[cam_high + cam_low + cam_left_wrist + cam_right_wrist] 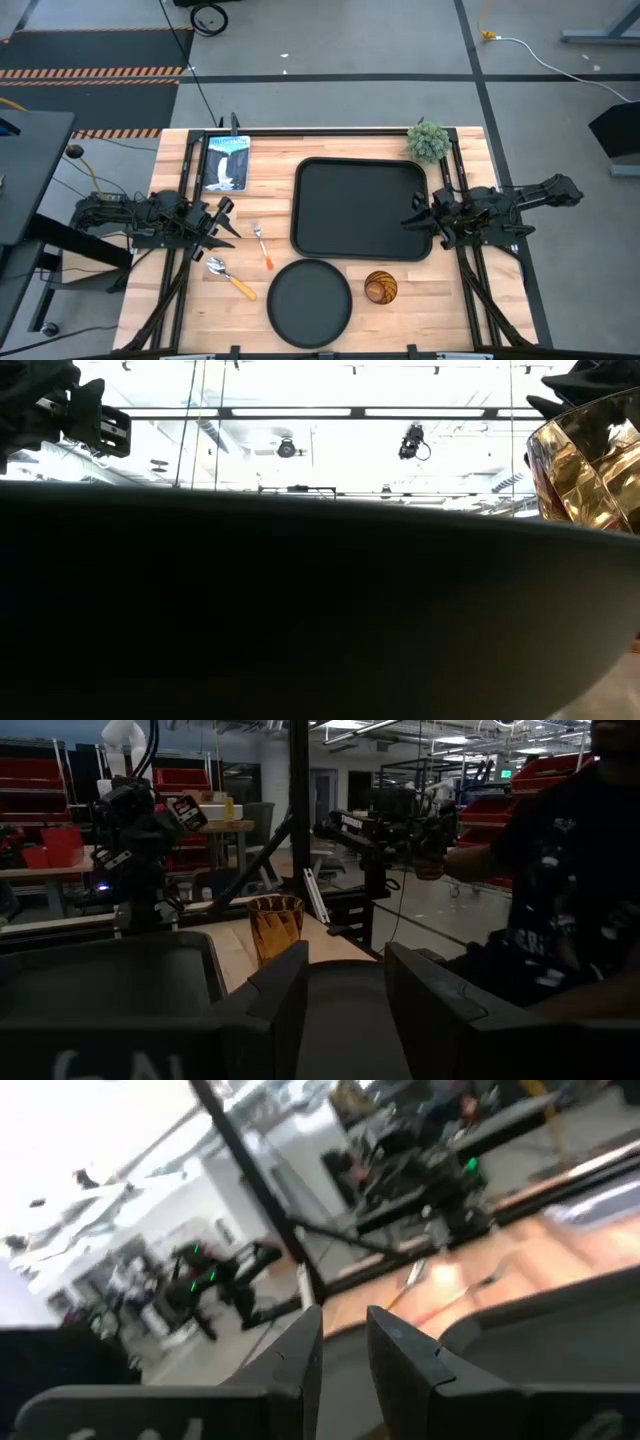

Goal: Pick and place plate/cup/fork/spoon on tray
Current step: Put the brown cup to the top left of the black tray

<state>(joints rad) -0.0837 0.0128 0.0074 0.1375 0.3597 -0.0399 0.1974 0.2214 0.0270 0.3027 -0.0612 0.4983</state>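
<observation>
The black tray (360,208) lies in the middle of the wooden table. The round black plate (308,302) lies in front of it near the near edge and fills the low view (300,610). The amber cup (380,287) stands upright right of the plate and also shows in the left wrist view (275,925). The fork (262,243) and the spoon (228,275) lie left of the plate. My left gripper (222,222) is open and empty, left of the fork. My right gripper (418,218) is open and empty at the tray's right rim.
A green potted plant (428,140) stands at the tray's far right corner. A picture card (226,162) lies at the far left. Dark frame rails (470,270) run along both sides of the table. A person (570,870) stands at the near side of the table.
</observation>
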